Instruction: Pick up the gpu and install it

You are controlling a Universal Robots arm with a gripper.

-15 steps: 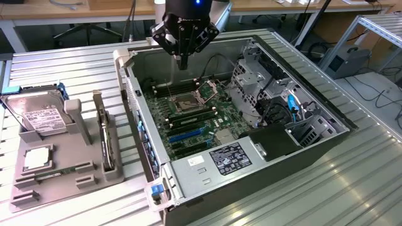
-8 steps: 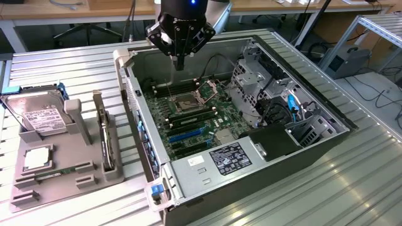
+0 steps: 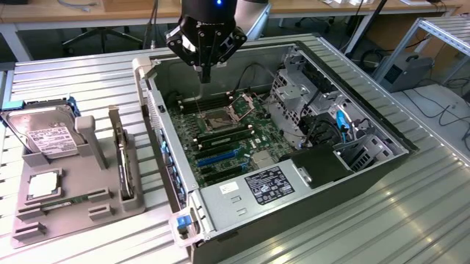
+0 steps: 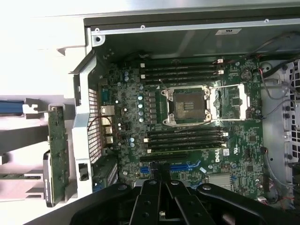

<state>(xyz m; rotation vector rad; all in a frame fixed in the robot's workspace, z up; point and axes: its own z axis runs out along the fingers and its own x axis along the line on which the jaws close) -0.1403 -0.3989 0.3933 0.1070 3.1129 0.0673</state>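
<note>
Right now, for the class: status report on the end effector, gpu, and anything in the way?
End effector shut, empty, above the open computer case. Gpu upright in grey holder beside the case, untouched. Case wall stands between them.

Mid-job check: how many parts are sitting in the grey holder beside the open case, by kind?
Hard drive: 1
Processor chip: 1
Memory stick: 1
Graphics card: 1
Total: 4
</note>
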